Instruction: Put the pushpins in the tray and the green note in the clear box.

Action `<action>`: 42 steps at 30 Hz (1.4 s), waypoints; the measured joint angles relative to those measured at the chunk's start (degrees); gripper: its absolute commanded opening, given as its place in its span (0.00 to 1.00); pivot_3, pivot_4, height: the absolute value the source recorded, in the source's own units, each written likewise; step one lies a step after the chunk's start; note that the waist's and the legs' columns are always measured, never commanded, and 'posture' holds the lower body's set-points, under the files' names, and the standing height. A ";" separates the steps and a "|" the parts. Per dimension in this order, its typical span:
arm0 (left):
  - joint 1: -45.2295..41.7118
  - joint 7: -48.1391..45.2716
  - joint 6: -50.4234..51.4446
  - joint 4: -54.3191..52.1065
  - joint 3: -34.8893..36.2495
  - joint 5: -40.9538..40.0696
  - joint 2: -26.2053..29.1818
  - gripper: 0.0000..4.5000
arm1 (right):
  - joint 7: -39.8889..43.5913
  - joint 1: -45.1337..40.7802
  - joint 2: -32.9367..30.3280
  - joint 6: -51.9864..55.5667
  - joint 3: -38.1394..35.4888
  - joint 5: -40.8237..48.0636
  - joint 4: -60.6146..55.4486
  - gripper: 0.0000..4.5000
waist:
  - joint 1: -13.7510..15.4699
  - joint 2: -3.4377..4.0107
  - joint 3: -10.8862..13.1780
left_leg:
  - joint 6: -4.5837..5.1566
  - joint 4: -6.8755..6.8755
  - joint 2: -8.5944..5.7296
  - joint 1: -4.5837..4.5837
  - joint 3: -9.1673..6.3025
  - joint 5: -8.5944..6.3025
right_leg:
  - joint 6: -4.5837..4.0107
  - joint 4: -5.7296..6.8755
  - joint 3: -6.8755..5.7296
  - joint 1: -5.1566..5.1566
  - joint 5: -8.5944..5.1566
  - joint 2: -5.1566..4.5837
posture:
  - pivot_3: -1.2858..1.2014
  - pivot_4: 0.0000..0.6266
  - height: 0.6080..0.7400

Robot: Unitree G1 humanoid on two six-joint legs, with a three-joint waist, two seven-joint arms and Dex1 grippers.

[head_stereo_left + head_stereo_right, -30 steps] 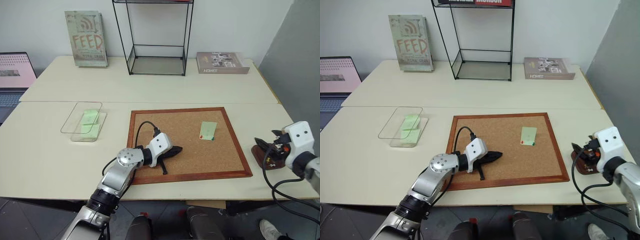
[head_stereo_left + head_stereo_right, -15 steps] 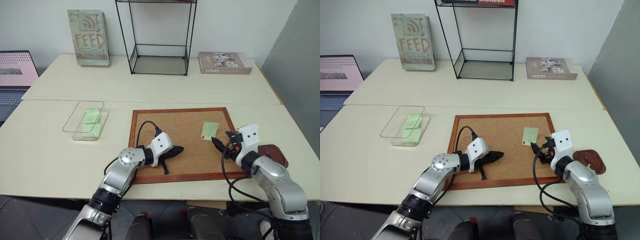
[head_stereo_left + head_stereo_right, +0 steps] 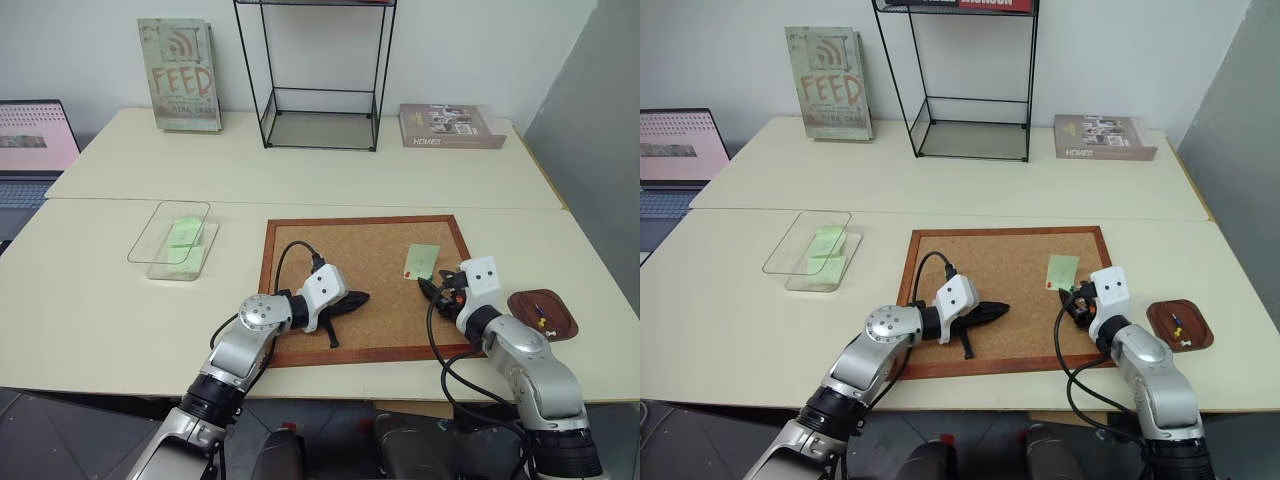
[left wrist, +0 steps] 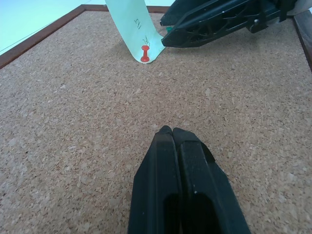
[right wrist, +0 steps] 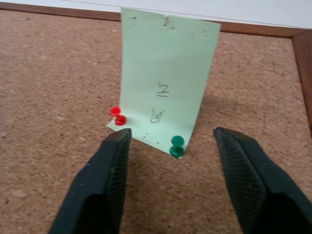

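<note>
Cork board (image 3: 372, 280): rough, speckled, matt; glossy wood frame. Green note (image 5: 163, 100): thin matt paper. Pushpins (image 5: 177, 145): glossy plastic. Clear box (image 3: 172, 240): transparent plastic. Table (image 3: 90, 300): smooth, matt.

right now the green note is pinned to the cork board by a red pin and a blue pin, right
Not quite. The green note is pinned to the cork board by a red pin and a green pin, not a blue one; the right wrist view shows both.

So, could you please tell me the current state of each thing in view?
Green note: pinned to the cork board.
Red pushpin: stuck in the note's corner.
Green pushpin: stuck in the other corner.
Tray: holds pushpins.
Clear box: holds green notes.
Left gripper: shut, empty.
Right gripper: open, astride the green pushpin.
</note>
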 measured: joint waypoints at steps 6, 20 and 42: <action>0.00 0.00 -0.30 0.09 -0.04 0.01 0.00 0.00 | -0.12 0.17 0.00 -0.10 0.00 -0.01 0.00 0.12 | 0.00 0.00 0.00 | 0.00 0.00 0.00 -0.02 -0.01 0.00 | 0.00 -0.02 0.00 0.00 0.00 0.00 | 0.52 0.24 1.00; 0.01 -0.02 -0.42 0.01 -0.13 0.08 0.03 0.00 | -0.15 2.43 0.74 -0.77 -0.16 0.52 -5.71 0.00 | 0.00 0.01 0.00 | 0.00 -0.02 0.00 -0.07 -0.06 0.00 | 0.00 -0.04 -0.03 -0.02 0.00 0.00 | 0.52 0.24 1.00; -0.02 -0.05 -1.40 0.26 -0.57 0.23 -0.15 0.00 | 2.04 15.26 -13.77 1.27 -13.05 -1.16 -15.69 0.00 | 0.37 0.09 -0.05 | 0.00 -0.03 -0.08 -0.18 -0.05 0.00 | 0.01 -0.20 -0.02 -0.05 0.00 -0.11 | 0.52 0.24 1.00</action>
